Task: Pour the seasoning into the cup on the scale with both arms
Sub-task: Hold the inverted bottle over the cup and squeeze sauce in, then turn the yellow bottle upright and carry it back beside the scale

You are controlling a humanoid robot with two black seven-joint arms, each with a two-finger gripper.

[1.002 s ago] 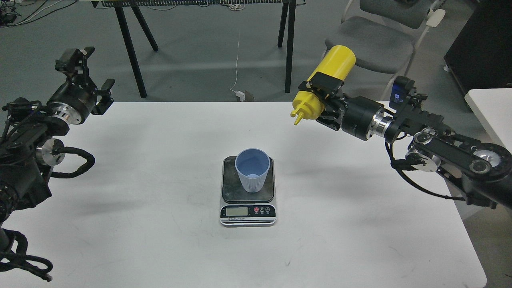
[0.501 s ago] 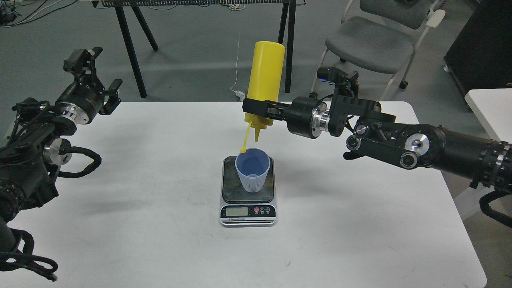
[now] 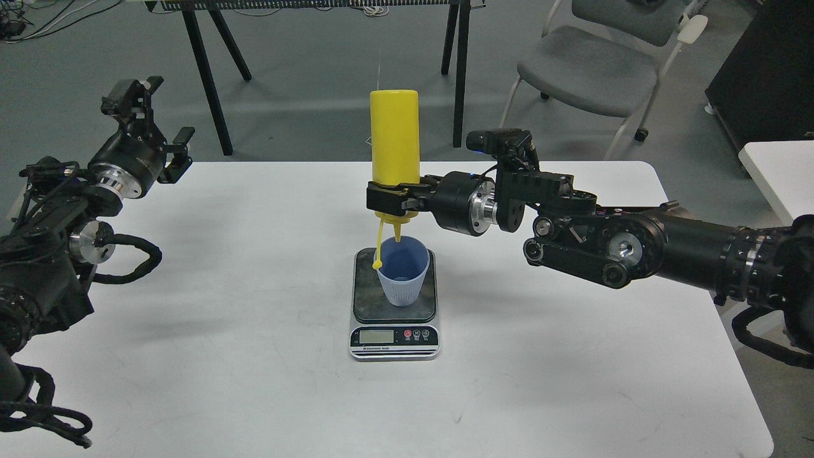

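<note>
The light blue ribbed cup [image 3: 401, 271] stands upright on the dark platform of the scale [image 3: 394, 333] at the table's middle. My right gripper [image 3: 389, 202] is shut on the yellow seasoning bottle [image 3: 394, 143], which is held upside down right above the cup. Its nozzle [image 3: 398, 234] points down at the cup's mouth and its tethered cap [image 3: 378, 262] hangs beside the cup's left rim. My left gripper [image 3: 158, 132] is open and empty, raised over the table's far left corner, well away from the cup.
The white table [image 3: 254, 356] carries only the scale. Behind it stand black table legs [image 3: 206, 76] and a grey chair [image 3: 588, 70]. A second white table edge [image 3: 779, 172] shows at far right.
My right arm swung left with the bottle, turned it from tilted to fully nozzle-down, and lowered it over the cup. The left arm shifted slightly, then stayed still.
</note>
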